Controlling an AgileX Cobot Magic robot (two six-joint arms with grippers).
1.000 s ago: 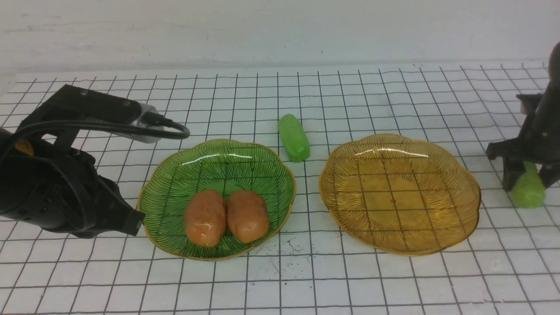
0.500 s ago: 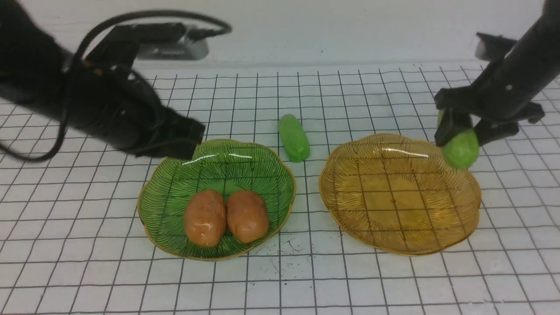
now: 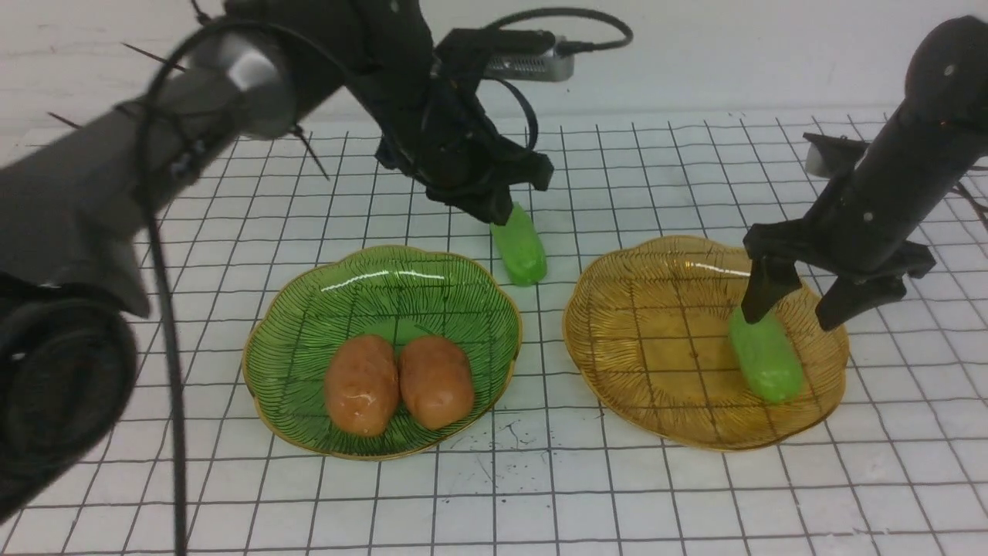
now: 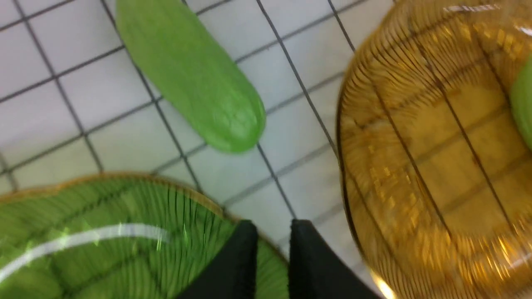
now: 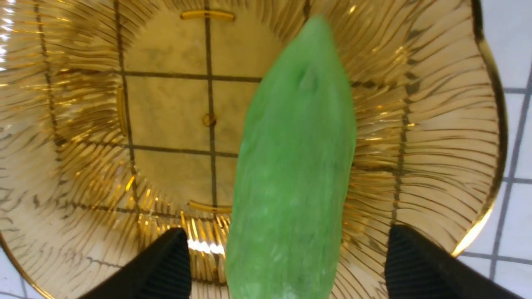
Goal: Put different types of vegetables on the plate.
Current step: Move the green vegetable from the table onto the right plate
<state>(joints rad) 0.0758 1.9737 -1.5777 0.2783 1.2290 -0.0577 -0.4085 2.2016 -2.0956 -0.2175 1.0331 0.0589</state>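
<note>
One cucumber [image 3: 766, 363] lies on the amber plate [image 3: 617, 332] under the wide-open, empty right gripper [image 3: 791, 318]. Left of that plate, the second cucumber [image 3: 521, 251] lies on the table [image 3: 695, 502], likely next, beneath the barely parted, empty left gripper [image 4: 272, 232].

From between our arms, our front camera looks forward across the table [image 3: 540, 502]. Our wrist cameras look down from close, both sharing the amber plate [image 4: 415, 145] [image 5: 166, 112].
</note>
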